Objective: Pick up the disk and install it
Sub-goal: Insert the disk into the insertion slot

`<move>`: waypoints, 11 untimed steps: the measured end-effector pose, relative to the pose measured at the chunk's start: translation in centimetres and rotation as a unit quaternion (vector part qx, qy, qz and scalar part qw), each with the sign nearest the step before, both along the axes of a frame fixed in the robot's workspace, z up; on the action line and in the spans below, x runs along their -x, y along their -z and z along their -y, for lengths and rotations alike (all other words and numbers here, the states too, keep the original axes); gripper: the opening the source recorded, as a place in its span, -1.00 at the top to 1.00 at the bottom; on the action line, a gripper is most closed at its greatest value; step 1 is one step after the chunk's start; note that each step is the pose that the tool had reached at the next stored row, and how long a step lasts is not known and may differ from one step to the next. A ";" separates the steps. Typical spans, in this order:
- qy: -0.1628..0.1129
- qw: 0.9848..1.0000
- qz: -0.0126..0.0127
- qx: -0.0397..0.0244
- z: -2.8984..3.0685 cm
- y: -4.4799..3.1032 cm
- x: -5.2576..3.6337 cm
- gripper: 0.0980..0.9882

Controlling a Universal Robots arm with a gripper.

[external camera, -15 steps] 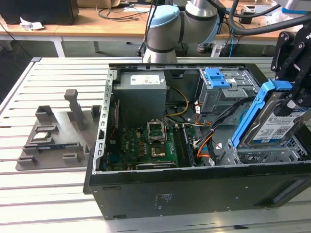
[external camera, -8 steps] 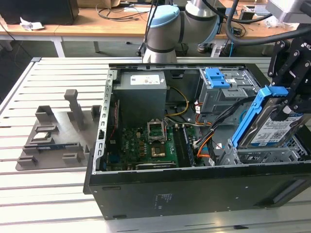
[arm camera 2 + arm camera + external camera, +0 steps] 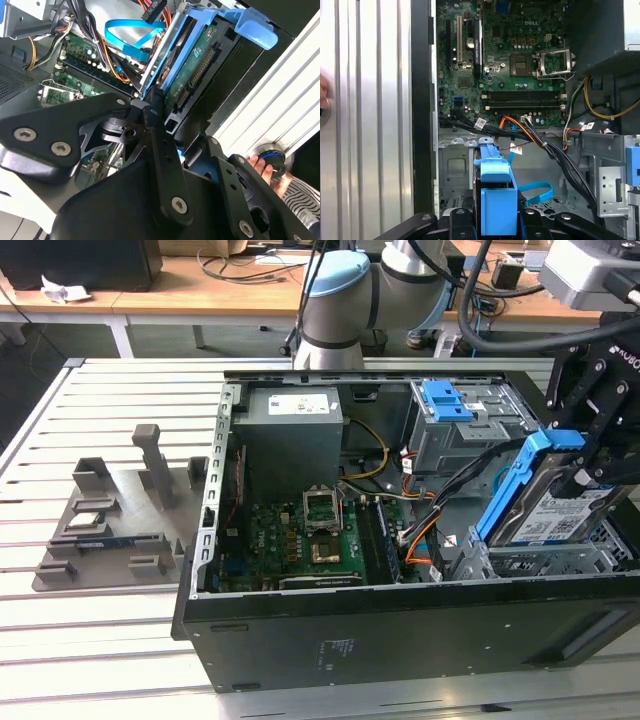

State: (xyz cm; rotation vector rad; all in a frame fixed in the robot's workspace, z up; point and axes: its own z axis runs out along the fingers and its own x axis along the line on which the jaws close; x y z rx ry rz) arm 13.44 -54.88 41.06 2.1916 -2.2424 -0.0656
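You see the end effector clamped on the disk, holding it tilted above the drive bay at the exterior view's right of the open case. The case sits on the slatted tabletop, with a grey fixture just beside it.

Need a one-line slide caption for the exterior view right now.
Gripper holds the disk tilted over the open computer case, above the drive cage.

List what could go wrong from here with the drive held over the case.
1. The tool holds the disk tilted over the metal drive cage; it may jam against the cage edge.
2. Black and orange cables run close beside the disk and might get pinched or snagged.
3. A hand rests by the case edge in the second wrist view, close to the moving arm.
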 end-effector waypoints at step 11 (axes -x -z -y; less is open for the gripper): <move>0.000 1.000 0.000 0.000 0.00 1.90 0.00 0.40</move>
